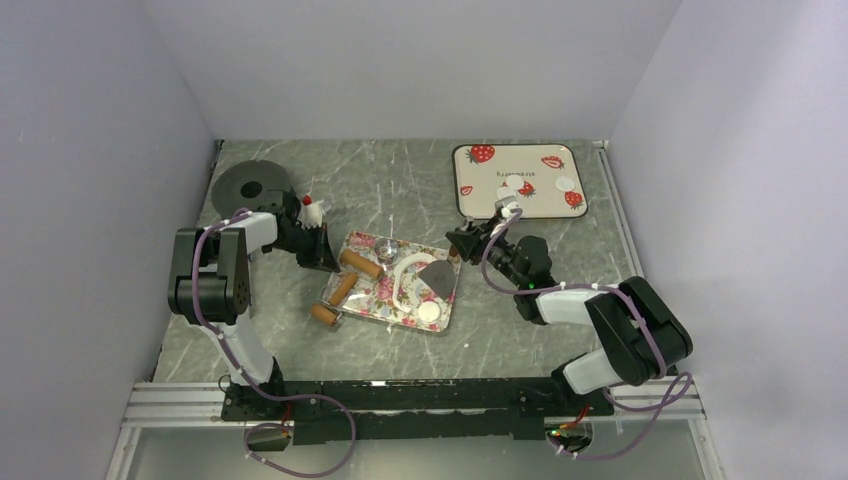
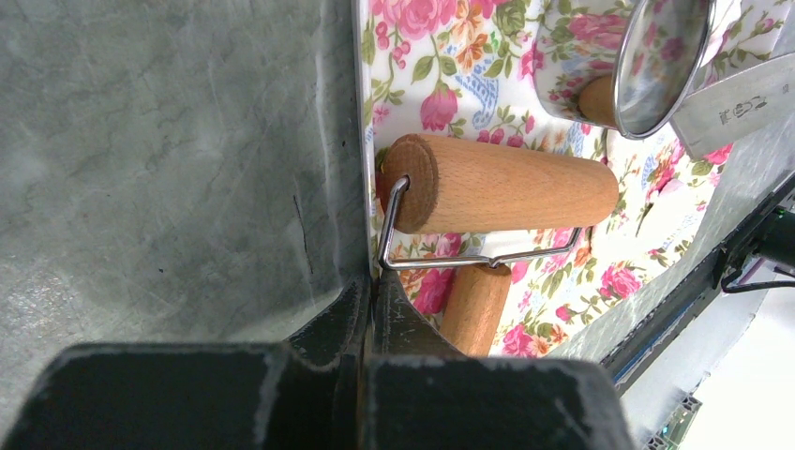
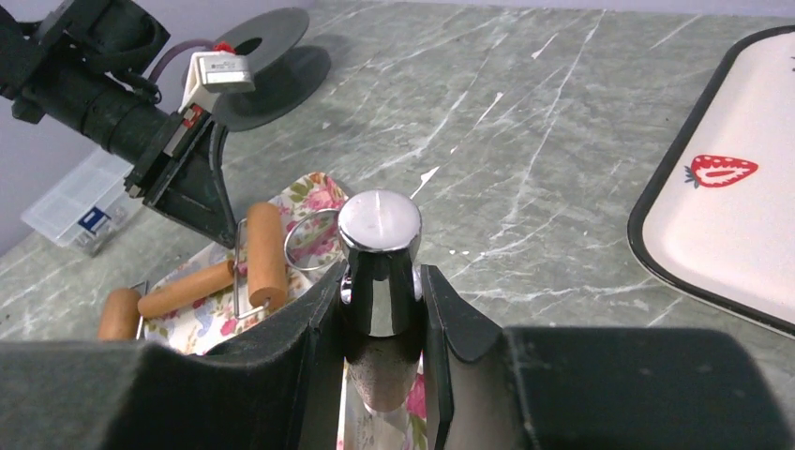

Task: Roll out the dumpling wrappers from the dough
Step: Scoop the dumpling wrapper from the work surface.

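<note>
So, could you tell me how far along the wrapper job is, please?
Done: a few dumpling wrappers lie on the strawberry tray. In hand: the right pincer clamps a chrome-handled tool; the left pincer, shut, sits by the roller. Left: a curved dough strip lies on the floral tray.

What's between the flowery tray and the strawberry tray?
The right gripper, holding a shiny metal tool. The top view shows it.

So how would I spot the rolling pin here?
Find the flowered tray in the middle of the table. The rolling pin lies on its left side: the only wooden thing there, brown beside the metal ring and white dough.
</note>
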Robot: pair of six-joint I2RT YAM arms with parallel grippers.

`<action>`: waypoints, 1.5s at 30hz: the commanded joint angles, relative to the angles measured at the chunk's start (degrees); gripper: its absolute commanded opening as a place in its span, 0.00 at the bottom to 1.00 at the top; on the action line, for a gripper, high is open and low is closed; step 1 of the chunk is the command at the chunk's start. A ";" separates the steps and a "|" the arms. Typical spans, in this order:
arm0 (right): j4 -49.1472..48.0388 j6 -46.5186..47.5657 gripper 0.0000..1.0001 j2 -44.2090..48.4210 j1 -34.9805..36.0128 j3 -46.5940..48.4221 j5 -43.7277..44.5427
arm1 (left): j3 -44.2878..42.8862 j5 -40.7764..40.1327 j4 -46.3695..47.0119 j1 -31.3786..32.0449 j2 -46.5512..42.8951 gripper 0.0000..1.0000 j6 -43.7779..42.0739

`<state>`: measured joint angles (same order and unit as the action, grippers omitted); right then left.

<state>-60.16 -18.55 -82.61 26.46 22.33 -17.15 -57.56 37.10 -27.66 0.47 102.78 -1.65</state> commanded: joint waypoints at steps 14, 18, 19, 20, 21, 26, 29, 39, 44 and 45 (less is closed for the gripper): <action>-12.99 -10.23 0.00 -4.86 3.71 -6.55 5.37 | -0.22 4.07 1.51 0.14 -3.20 0.00 0.60; -11.10 -9.34 0.00 -4.41 4.12 -5.58 5.15 | -0.26 4.04 1.35 0.13 -3.35 0.00 0.68; -9.67 -8.68 0.00 -4.01 4.08 -5.04 4.63 | -0.16 4.04 1.38 0.14 -3.52 0.00 0.64; -7.64 -7.94 0.00 -3.92 4.05 -4.11 3.08 | -0.18 4.03 1.44 0.15 -3.74 0.00 0.59; -3.34 -6.94 0.00 -4.00 4.04 -2.55 0.99 | -0.18 4.10 1.43 0.15 -3.81 0.00 0.56; 6.98 -4.85 0.00 -6.12 3.37 2.79 -9.44 | -0.14 4.23 1.44 0.08 -3.73 0.00 0.59; 9.59 -7.41 0.00 -7.44 2.33 4.61 -12.75 | -0.16 4.32 1.46 0.15 -3.88 0.00 0.52; 30.80 -4.06 0.00 -4.48 0.73 10.96 -17.34 | -0.17 4.45 1.40 0.14 -4.11 0.00 0.53; 38.13 -3.88 0.00 -4.88 -0.44 13.17 -18.01 | -0.18 4.47 1.38 0.14 -4.26 0.00 0.59; 39.39 -4.05 0.00 -5.30 -0.85 13.81 -18.28 | -0.14 4.47 1.31 0.14 -4.26 0.00 0.57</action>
<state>-32.71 -26.61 -87.44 26.57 34.37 -33.54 -57.43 37.10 -27.42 0.47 102.54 -1.72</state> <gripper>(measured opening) 0.320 0.014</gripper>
